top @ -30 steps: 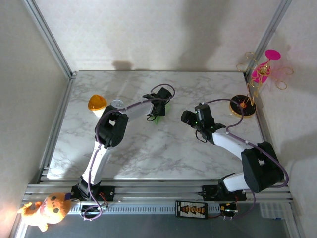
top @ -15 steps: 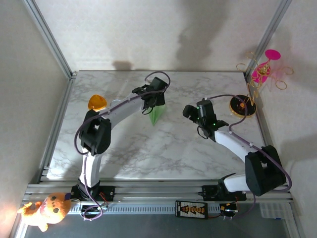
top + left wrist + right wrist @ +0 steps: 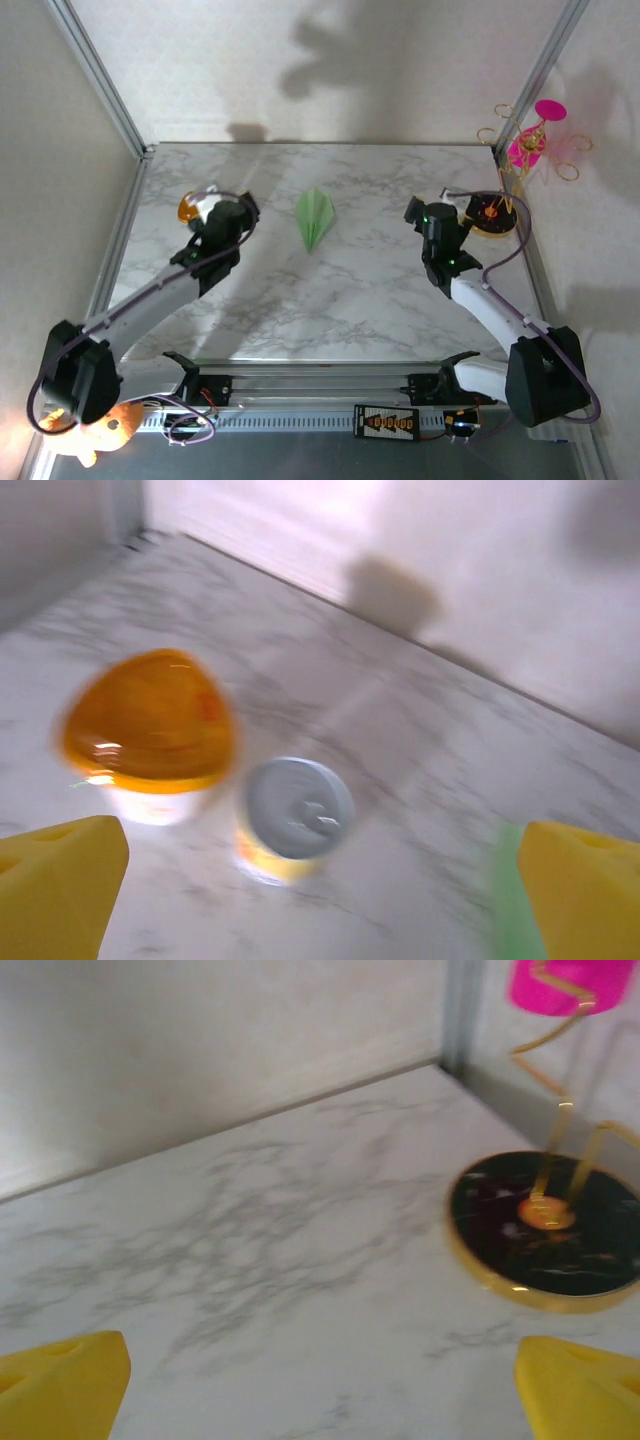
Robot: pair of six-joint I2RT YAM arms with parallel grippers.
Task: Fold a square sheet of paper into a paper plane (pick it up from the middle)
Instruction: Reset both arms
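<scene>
The square sheet of paper now lies folded as a slim pale green paper plane [image 3: 315, 218] flat on the marble table [image 3: 330, 300], its tip pointing toward the near edge. Nothing touches it. My left gripper [image 3: 232, 213] hovers to its left, open and empty. In the left wrist view that gripper [image 3: 320, 900] has its yellow fingertips [image 3: 60, 880] spread wide, and a green edge of the paper plane [image 3: 508, 900] shows at the right. My right gripper [image 3: 432, 212] is right of the plane, open and empty. The right wrist view shows bare marble between its [image 3: 320, 1390] fingertips [image 3: 580, 1390].
An orange-lidded cup [image 3: 150, 725] and a small yellow tin [image 3: 295, 815] stand just ahead of the left gripper. The pink-and-gold ornament stand [image 3: 520, 160] on its black round base [image 3: 550, 1225] sits at the back right, close to the right gripper. Metal frame posts edge the table.
The left gripper has let go of the paper plane and drawn back left toward the cup. The right arm has swung right toward the ornament stand. Both grippers opened wider.
</scene>
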